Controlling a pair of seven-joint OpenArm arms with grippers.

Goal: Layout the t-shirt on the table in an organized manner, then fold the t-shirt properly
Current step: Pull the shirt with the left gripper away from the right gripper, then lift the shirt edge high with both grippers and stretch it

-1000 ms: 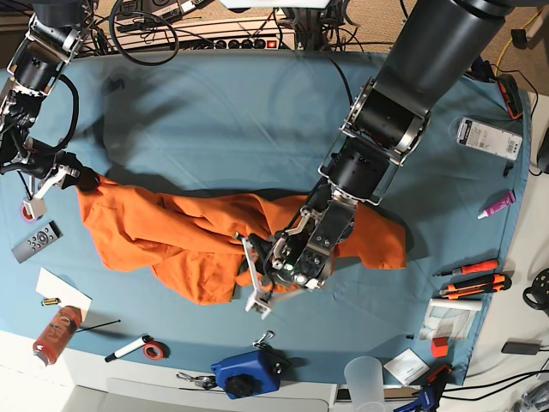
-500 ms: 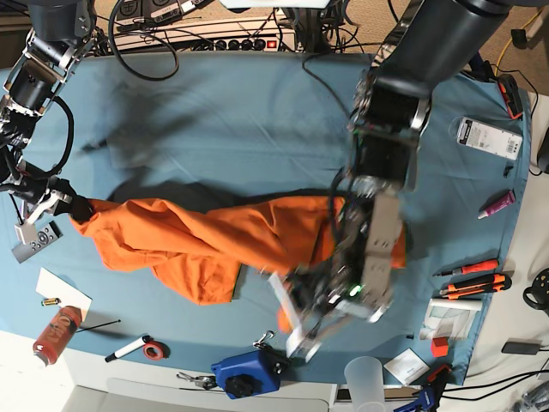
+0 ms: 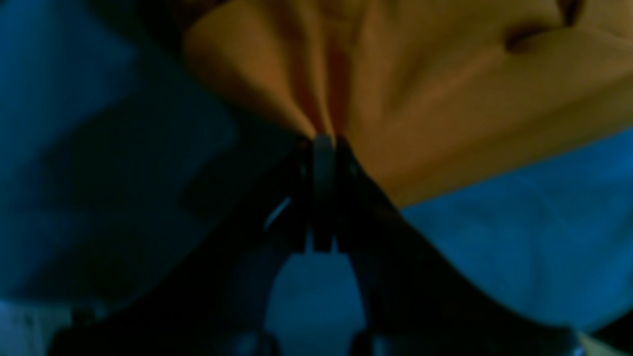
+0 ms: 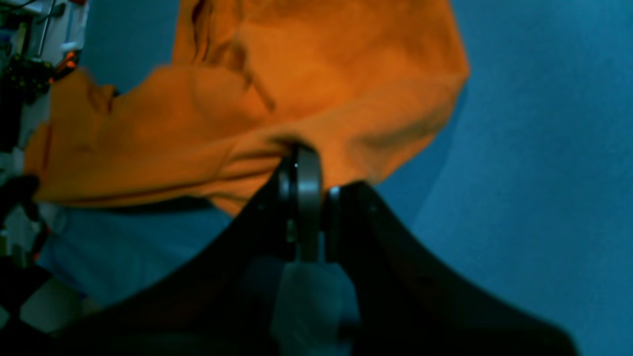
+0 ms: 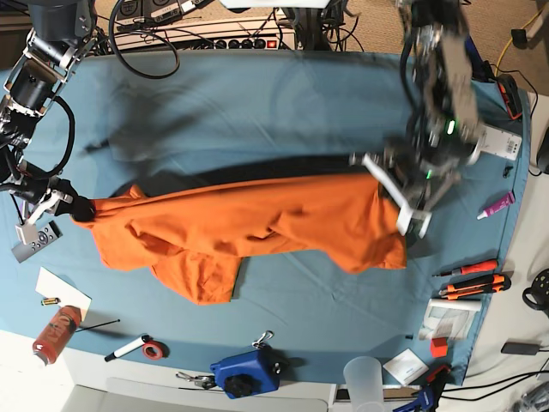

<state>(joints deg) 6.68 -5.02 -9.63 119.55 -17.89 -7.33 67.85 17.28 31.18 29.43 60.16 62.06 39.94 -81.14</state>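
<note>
Where both grippers pinch it | orange t-shirt | edge taut, body rumpled

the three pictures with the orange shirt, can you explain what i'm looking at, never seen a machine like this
This is a robot with two arms, each ending in a gripper. One picture looks down on the whole table; the other two come from cameras on the arms' wrists, so they show each gripper up close. The right arm is on the left of the overhead picture.

The left gripper and right gripper both pinch the shirt, its upper edge drawn nearly straight between them. The rest hangs or lies in folds. Near the table's edge are a blue tape measure-like item, a red bottle and a marker.
</note>
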